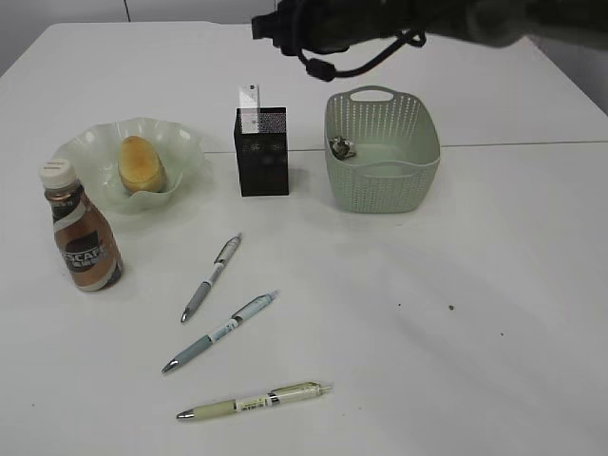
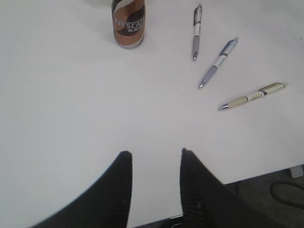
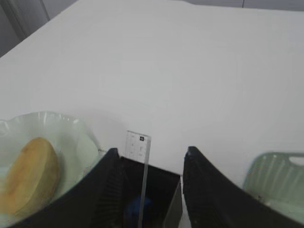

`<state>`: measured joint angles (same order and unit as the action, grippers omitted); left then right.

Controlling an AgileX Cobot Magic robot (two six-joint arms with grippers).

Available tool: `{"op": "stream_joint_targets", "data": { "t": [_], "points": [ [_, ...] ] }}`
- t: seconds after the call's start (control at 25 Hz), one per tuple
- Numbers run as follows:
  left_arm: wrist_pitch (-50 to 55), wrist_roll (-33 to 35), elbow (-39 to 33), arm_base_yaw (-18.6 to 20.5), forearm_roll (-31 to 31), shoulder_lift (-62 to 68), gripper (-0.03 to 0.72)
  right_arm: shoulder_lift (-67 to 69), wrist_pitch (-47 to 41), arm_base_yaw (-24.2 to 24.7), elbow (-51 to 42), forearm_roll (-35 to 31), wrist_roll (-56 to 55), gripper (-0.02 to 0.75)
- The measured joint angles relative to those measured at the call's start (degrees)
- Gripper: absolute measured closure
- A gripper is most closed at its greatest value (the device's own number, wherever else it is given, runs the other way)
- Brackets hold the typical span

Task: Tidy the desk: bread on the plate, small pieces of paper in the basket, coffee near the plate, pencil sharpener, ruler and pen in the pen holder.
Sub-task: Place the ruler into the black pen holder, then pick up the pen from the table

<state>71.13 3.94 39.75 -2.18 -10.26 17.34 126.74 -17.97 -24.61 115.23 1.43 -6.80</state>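
The bread lies on the pale green plate. The coffee bottle stands in front of the plate. The clear ruler stands in the black pen holder, with a blue object, perhaps the sharpener, at its bottom. Three pens lie on the table: a grey one, a blue-grey one, a yellow-green one. Crumpled paper lies in the green basket. My right gripper is open above the pen holder, empty. My left gripper is open, empty, near the table's front edge.
The table's front edge and a cable show in the left wrist view. The right arm reaches across the top of the exterior view.
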Motion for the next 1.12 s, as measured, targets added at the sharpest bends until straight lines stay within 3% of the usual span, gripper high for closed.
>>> {"op": "stream_joint_targets", "data": {
  "t": [0.48, 0.88, 1.12],
  "points": [
    [-4.1, 0.8, 0.0, 0.0, -5.7, 1.6, 0.433, -12.9, -50.2, 0.0, 0.0, -3.1, 0.5, 0.419],
    [-7.4, 11.7, 0.1, 0.0, -13.7, 18.8, 0.431, -15.1, -53.2, 0.0, 0.0, -9.0, 5.8, 0.420],
    [-8.3, 18.0, 7.8, 0.0, -14.9, 29.2, 0.430, -21.0, -53.3, 0.0, -5.1, -9.0, 7.2, 0.420]
  ]
}}
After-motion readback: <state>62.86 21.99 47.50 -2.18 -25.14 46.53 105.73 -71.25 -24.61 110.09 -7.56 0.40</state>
